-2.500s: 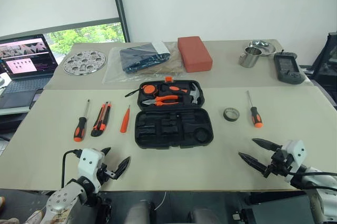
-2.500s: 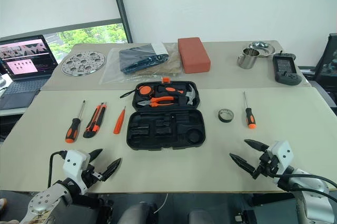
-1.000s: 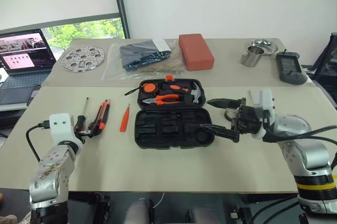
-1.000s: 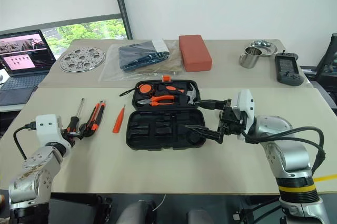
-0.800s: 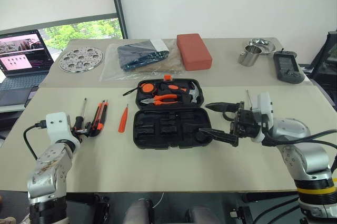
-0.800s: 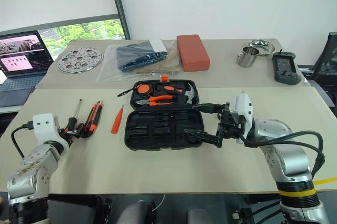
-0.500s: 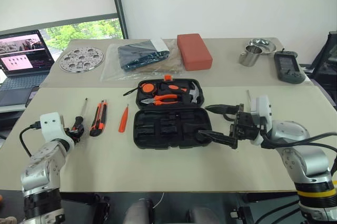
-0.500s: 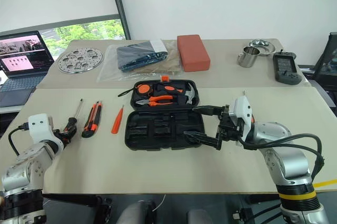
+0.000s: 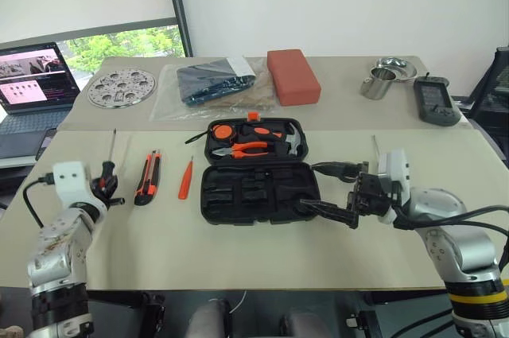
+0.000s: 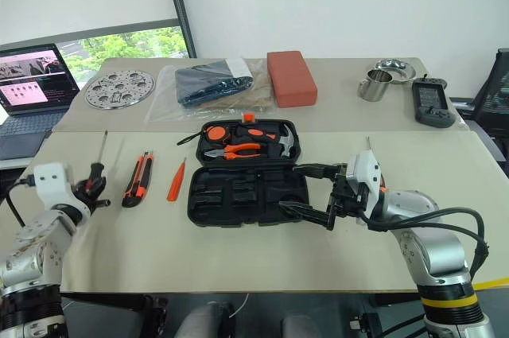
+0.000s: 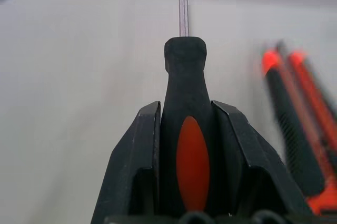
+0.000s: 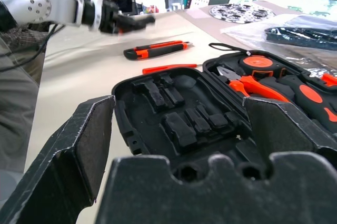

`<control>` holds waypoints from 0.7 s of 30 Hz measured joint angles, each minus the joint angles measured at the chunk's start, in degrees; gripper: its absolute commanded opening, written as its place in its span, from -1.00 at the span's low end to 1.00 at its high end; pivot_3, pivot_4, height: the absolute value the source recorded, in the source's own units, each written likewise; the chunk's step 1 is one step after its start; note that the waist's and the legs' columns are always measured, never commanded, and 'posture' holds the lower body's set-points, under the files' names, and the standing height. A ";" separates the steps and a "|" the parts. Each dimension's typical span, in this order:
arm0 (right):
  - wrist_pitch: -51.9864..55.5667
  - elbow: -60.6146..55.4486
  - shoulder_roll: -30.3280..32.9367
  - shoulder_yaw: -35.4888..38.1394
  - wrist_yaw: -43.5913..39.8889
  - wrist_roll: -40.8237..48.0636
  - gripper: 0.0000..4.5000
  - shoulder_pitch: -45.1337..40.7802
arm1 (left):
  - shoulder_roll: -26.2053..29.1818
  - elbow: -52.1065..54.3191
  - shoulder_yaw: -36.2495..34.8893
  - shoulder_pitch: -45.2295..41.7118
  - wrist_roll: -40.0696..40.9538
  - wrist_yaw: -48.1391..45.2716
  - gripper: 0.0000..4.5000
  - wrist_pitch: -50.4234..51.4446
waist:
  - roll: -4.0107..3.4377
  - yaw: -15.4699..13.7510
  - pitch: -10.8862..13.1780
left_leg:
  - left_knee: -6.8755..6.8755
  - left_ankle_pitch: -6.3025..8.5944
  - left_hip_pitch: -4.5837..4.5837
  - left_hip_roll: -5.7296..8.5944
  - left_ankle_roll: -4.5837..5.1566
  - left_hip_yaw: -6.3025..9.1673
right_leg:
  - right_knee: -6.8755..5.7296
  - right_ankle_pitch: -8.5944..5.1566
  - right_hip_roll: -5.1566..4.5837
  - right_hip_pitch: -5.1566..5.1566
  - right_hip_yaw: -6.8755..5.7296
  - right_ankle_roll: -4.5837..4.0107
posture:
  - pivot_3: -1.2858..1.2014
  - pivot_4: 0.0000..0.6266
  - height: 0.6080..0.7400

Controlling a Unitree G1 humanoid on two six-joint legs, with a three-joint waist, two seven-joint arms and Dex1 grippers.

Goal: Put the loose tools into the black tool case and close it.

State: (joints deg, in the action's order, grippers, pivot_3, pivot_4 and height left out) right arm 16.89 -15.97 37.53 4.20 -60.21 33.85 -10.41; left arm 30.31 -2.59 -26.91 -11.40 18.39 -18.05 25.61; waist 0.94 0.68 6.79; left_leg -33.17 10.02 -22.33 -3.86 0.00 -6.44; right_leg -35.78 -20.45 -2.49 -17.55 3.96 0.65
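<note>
Your left wrist view settles the grip: the left gripper (image 11: pixel 185 145) has both fingers (image 11: pixel 138 155) pressed against the black-and-orange handle of a screwdriver (image 11: pixel 185 129), shaft pointing away over the table; the head views show that gripper (image 9: pixel 109 189) as a white body with dark fingers at the table's left edge, the shaft rising thinly beyond it. Your right gripper (image 10: pixel 312 191) stands spread wide and holds nothing, its tips at the right end of the open case (image 10: pixel 246 175); one finger lies over the front half, the other beside the hinge line. The right wrist view looks between those fingers into the case's empty moulded slots (image 12: pixel 179 113), with pliers (image 12: pixel 247 84) seated in the far half, detail the head views give only coarsely. Between the left gripper and the case lie the knife (image 9: pixel 149 178) and the slim orange tester (image 9: pixel 186 178), apart from each other. The second screwdriver's shaft (image 9: pixel 374 145) shows behind the right wrist; the tape roll you cannot see. The surface is two beige tables (image 9: pixel 238 250) butted together; the far one carries a perforated disc (image 9: pixel 122 87), a bagged dark item (image 9: pixel 208 83), a red block (image 9: pixel 293 77) and a steel cup (image 9: pixel 374 83). A laptop (image 9: pixel 28 87) sits left, against a white wall and window
</note>
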 measured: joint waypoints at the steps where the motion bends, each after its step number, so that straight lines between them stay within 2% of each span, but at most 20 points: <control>1: 0.00 0.03 0.00 0.47 0.44 0.11 1.00 0.17 | 0.54 -0.08 0.36 -0.70 0.00 -1.54 -0.57 -1.49 | 0.00 0.00 0.00 | 0.02 0.00 -0.01 0.00 0.00 -0.02 | 0.00 0.00 0.00 -0.02 0.01 0.00 | 0.03 -0.52 1.00; 4: 0.00 0.13 0.01 3.21 1.39 0.60 1.00 1.24 | 3.55 -0.10 4.74 -3.21 -0.20 -9.92 -0.57 -7.51 | 0.00 -0.35 0.00 | 0.07 -0.02 -0.04 0.04 -0.03 -0.07 | 0.00 0.00 0.04 -0.08 -0.02 0.00 | 0.03 -0.52 1.00; 6: 0.00 0.23 0.11 4.79 1.73 1.13 1.00 2.42 | 5.31 0.69 10.40 -5.62 -0.22 -18.43 -0.57 -11.66 | -0.01 -0.86 0.00 | 0.13 -0.04 -0.06 0.07 -0.04 -0.18 | 0.05 0.00 0.06 -0.11 -0.02 0.00 | 0.03 -0.52 1.00; 10: 0.04 -0.34 0.11 6.54 2.23 2.06 1.00 3.26 | 5.59 -1.34 20.81 -11.82 0.01 -33.69 -0.57 -15.82 | -0.06 -0.88 -0.02 | 0.15 -0.13 -0.17 0.07 -0.01 -0.26 | 0.00 0.00 0.25 -0.33 0.03 0.00 | 0.03 -0.52 1.00; 16: 0.04 -1.51 1.10 10.23 2.68 3.00 1.00 7.53 | 3.27 -19.79 34.28 -26.68 -5.77 -51.44 -0.57 -28.18 | -0.14 -0.88 -0.05 | -0.04 -0.28 -0.55 0.01 -0.08 -0.21 | -0.12 0.00 0.75 -0.68 0.11 0.00 | 0.03 -0.52 1.00; 21: 0.04 -3.68 1.58 12.56 3.11 3.10 1.00 11.17 | 1.60 -38.61 40.30 -36.34 -13.21 -58.98 -0.57 -41.10 | -0.13 -0.43 -0.04 | -0.05 -0.26 -0.58 -0.09 -0.05 -0.16 | -0.12 0.00 0.93 -0.75 0.22 0.00 | 0.03 -0.52 1.00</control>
State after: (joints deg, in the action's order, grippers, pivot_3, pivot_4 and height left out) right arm 16.93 -19.65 39.11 16.75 -57.11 36.95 0.76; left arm 31.92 -41.20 13.40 -47.74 5.18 -77.04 -15.49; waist 0.81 0.24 6.75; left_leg -33.21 9.76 -22.92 -3.95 -0.05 -6.60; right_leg -35.90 -20.45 -1.56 -18.30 4.19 0.65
